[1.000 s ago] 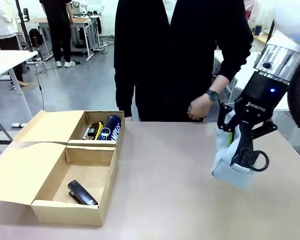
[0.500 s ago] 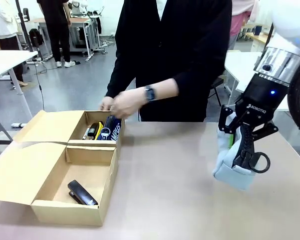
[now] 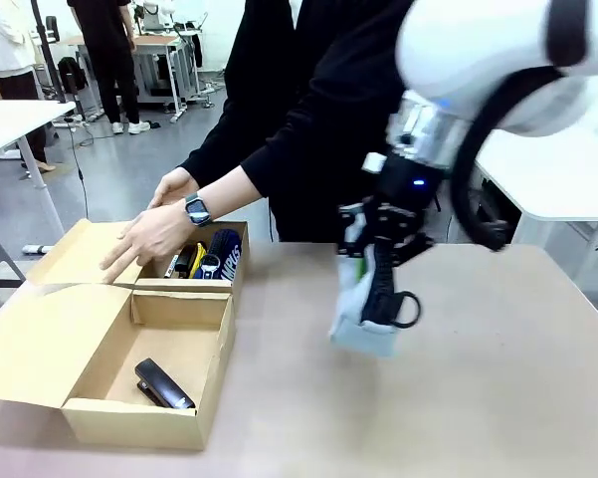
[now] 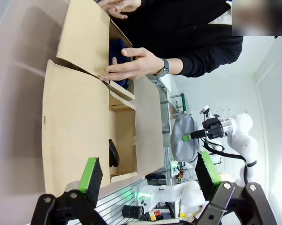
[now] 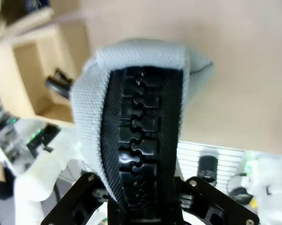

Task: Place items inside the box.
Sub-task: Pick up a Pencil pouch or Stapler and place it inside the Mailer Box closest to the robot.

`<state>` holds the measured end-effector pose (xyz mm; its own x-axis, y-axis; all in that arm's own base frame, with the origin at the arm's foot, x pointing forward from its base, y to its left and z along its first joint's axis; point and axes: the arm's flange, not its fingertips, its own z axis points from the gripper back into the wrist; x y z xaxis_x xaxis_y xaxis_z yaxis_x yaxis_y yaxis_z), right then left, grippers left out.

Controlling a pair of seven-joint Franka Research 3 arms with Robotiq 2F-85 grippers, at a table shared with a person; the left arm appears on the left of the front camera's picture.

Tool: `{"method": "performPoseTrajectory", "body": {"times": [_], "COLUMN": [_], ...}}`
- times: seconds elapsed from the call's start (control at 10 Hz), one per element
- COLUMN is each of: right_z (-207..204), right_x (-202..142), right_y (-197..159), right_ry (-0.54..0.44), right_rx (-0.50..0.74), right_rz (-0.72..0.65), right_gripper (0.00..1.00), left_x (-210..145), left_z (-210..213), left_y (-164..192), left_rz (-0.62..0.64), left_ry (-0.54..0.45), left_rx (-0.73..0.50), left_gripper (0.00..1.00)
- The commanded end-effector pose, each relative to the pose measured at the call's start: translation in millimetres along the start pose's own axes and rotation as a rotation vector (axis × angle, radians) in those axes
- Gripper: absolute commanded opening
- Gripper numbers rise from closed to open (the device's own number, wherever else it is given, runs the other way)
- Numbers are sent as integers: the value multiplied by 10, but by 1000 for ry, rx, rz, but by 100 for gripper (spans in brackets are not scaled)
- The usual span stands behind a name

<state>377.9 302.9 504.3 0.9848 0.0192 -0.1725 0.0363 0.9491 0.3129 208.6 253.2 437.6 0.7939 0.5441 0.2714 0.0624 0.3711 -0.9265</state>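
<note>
**The grey-blue pouch [image 3: 358, 337] hangs over the table [image 3: 498, 398], clamped in the right gripper [image 3: 376, 304]**

Front view: we see the soft pouch pinched tight between the black fingers. It droops from them above the matte beige tabletop, to the right of the box [image 3: 129, 423]. The box is plain brown cardboard, long and shallow, with both flap lids laid open to the left. A black stapler [image 3: 163, 386] lies in its near compartment. The far one holds a navy pouch [image 3: 225, 254] and a yellow utility knife [image 3: 196, 259]. The person's hand [image 3: 144, 237], a watch at the wrist, lies at the far flap.

Left wrist view: the left gripper [image 4: 148, 171] stands with its green-padded jaws wide apart and nothing between them, above the smooth flaps.

Right wrist view: chunky black zipper teeth run up the middle of the coarse grey weave, which the fingers squeeze closed. The box and stapler sit blurred at upper left.

A second ago the right arm was near the table's right edge. It has swung toward the middle with the pouch, and the person's hands have come to the box.
</note>
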Motion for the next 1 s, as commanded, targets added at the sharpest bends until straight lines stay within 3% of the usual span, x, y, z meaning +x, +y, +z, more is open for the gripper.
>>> {"method": "performPoseTrajectory", "body": {"times": [0.0, 0.3, 0.9], "right_z": [128, 258, 95], "right_x": [112, -44, 27], "right_y": [36, -266, -129], "right_ry": [27, -19, -7], "right_rx": [-5, 85, 53], "right_rz": [128, 186, 175], "right_gripper": [7, 7, 7], "left_x": [5, 5, 5], "left_z": [1, 1, 1], "left_y": [-13, -13, -13], "left_rz": [-17, -17, -17], "left_ry": [-13, -13, -13], "left_rx": [-21, -21, -21], "left_gripper": [100, 100, 100]}}
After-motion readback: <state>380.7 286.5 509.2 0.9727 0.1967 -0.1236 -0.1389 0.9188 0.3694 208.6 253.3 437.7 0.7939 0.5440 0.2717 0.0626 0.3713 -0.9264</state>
